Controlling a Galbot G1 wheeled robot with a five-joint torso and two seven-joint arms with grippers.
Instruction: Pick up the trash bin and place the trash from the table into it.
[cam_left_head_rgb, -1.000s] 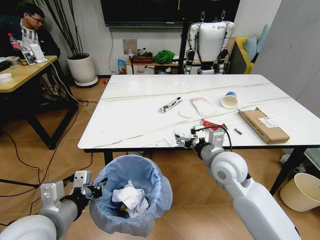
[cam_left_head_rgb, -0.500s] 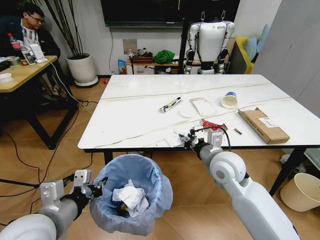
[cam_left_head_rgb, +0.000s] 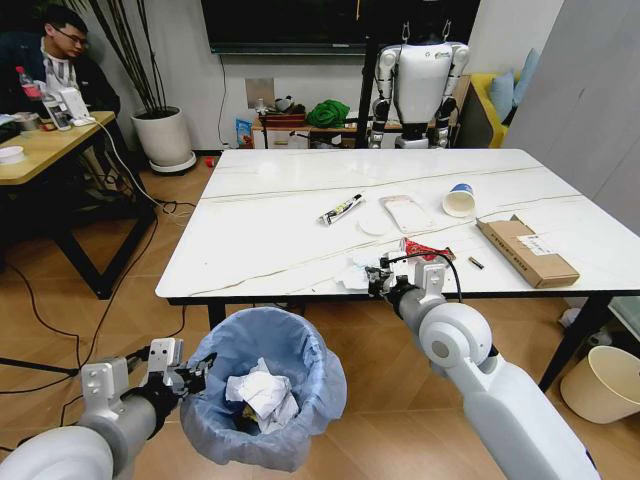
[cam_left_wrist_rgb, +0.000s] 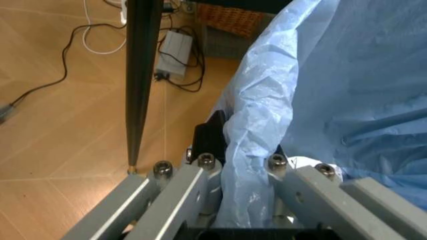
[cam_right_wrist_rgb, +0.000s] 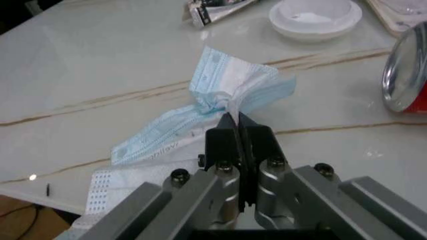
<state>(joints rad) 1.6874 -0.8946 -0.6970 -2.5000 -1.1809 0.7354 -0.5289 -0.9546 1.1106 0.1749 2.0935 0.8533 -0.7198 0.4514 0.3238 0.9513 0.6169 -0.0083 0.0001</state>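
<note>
The trash bin (cam_left_head_rgb: 262, 385), lined with a light blue bag (cam_left_wrist_rgb: 347, 90), hangs low in front of the table (cam_left_head_rgb: 270, 235) with crumpled white paper inside. My left gripper (cam_left_head_rgb: 172, 377) (cam_left_wrist_rgb: 243, 150) is shut on its bagged rim. At the table's front edge my right gripper (cam_left_head_rgb: 378, 280) (cam_right_wrist_rgb: 235, 120) is shut on a crumpled white and light blue mask-like piece (cam_right_wrist_rgb: 230, 87). Other trash on the table: a tube (cam_left_head_rgb: 341, 209), a red can (cam_left_head_rgb: 425, 249) (cam_right_wrist_rgb: 407, 75), a blue-rimmed cup (cam_left_head_rgb: 459, 200) and a cardboard box (cam_left_head_rgb: 527, 250).
A white lid (cam_left_head_rgb: 376, 224) (cam_right_wrist_rgb: 315, 17) and a flat pale tray (cam_left_head_rgb: 407, 213) lie mid-table. A beige bin (cam_left_head_rgb: 603, 383) stands on the floor at right. A black table leg (cam_left_wrist_rgb: 141, 75) and cables are near the left gripper. A wooden desk (cam_left_head_rgb: 45, 150) is at left.
My right gripper has closed at the table's front edge, with the mask-like piece bunched up in its fingers. The left arm and the bin have stayed put.
</note>
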